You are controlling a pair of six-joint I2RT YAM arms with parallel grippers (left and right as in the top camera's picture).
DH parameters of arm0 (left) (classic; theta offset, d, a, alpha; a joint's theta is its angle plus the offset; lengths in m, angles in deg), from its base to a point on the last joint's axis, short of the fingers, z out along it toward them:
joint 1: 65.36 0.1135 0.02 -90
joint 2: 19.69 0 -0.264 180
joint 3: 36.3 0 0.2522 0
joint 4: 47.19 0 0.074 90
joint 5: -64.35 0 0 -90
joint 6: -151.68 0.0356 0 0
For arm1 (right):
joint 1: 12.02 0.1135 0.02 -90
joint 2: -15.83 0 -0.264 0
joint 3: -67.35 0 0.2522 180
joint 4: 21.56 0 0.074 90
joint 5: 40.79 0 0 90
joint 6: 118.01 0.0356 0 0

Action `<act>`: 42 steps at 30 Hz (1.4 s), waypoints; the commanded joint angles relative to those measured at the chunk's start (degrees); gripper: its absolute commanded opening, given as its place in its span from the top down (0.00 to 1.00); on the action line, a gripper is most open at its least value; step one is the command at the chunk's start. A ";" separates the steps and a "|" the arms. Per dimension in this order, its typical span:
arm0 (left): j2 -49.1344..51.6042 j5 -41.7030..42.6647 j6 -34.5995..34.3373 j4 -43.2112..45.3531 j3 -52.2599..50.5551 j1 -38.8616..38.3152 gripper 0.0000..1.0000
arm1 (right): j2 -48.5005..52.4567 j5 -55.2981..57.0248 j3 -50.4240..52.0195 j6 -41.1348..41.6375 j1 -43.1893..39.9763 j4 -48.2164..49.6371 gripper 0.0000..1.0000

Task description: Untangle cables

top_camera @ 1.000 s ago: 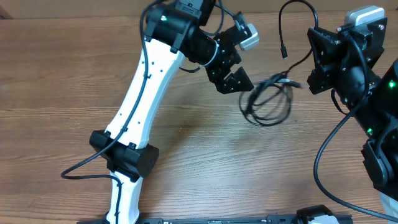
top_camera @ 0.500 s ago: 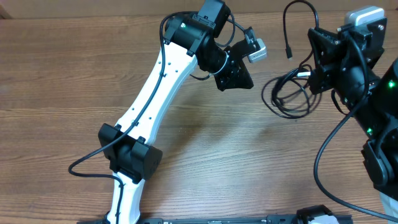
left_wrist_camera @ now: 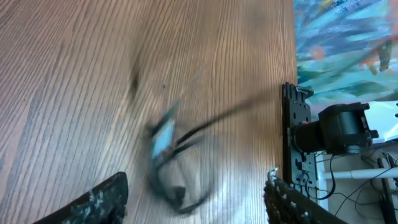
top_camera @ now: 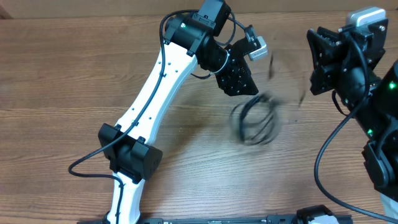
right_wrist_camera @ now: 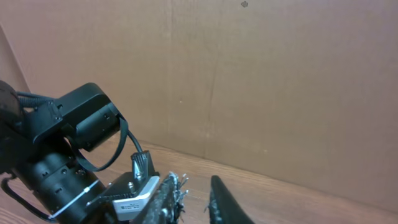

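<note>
Brown wood grain runs left to right across the table (top_camera: pixel 62 74), which fills the overhead view from edge to edge, darker streaks threading the boards. The light is soft and even, and the shadows on the wood are faint with blurred edges. In the right wrist view a plain brown wall (right_wrist_camera: pixel 280 81) stands flat and matte behind the table, crossed by a faint vertical seam (right_wrist_camera: pixel 214 81) and bearing one small dark mark (right_wrist_camera: pixel 244 4) near the top. Past the table's edge in the left wrist view lies a painted surface (left_wrist_camera: pixel 342 37) streaked in teal, blue and orange; whether it is floor or a hanging cannot be told.
</note>
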 commanded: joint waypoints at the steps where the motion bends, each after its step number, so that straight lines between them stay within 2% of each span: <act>1: -1.22 0.48 -0.48 0.07 -0.17 -0.24 0.32 | -0.96 0.59 -0.90 -0.02 -0.17 0.31 0.84; 4: -1.25 0.44 -0.70 -0.11 -0.17 -0.04 0.42 | -0.96 0.59 -0.90 -0.02 -0.17 0.26 0.84; 6: -1.25 0.42 -0.68 -0.44 -0.17 0.22 0.37 | -0.96 0.59 -0.90 -0.02 -0.17 0.26 0.84; 7: -1.25 0.42 -0.70 -0.48 -0.17 0.42 0.27 | -0.96 0.59 -0.90 -0.02 -0.17 0.26 0.83; 8: -1.25 0.42 -0.79 -0.46 -0.15 0.57 0.23 | -0.96 0.61 -0.90 -0.02 -0.17 0.11 0.79; 9: -1.29 0.39 -1.31 -0.39 0.00 0.81 0.24 | -0.96 1.09 -0.90 -0.02 -0.17 -0.20 0.73; 12: -1.64 0.42 -4.90 -0.35 2.64 2.40 0.24 | -0.09 3.93 -0.68 0.02 -0.17 -2.93 0.70; 13: -1.81 0.33 -7.17 -0.37 4.85 3.43 0.21 | 0.74 4.42 -0.48 0.04 -0.17 -4.07 0.69; 14: -1.92 -0.13 -9.51 -0.39 7.21 4.37 0.21 | 1.88 4.33 -0.26 0.37 -0.17 -5.22 0.66; 17: -2.27 -5.86 -17.53 -0.59 16.79 7.37 0.25 | 6.54 1.99 0.39 2.19 -0.17 -7.80 0.50; 19: -2.84 -12.13 -21.94 -1.25 23.23 8.85 0.26 | 10.03 -0.33 0.79 3.56 -0.15 -8.52 0.45; 21: -4.24 -19.98 -25.75 -3.02 30.75 9.86 0.22 | 15.69 -3.19 0.79 7.41 -0.11 -8.68 0.42; 25: -7.82 -30.42 -31.63 -6.38 38.05 9.73 0.20 | 24.63 -3.10 0.79 18.18 -0.11 -9.46 0.42; 29: -11.93 -33.68 -34.56 -8.90 38.93 9.73 0.20 | 33.14 -2.05 0.81 27.56 -0.11 -14.21 0.42; 34: -13.97 -35.17 -34.53 -11.02 38.95 9.79 0.19 | 40.76 -2.05 1.07 29.51 0.00 -20.37 0.41; 42: -13.88 -35.12 -34.56 -12.26 38.88 9.79 0.15 | 42.99 -2.10 10.47 32.15 0.00 -18.73 0.41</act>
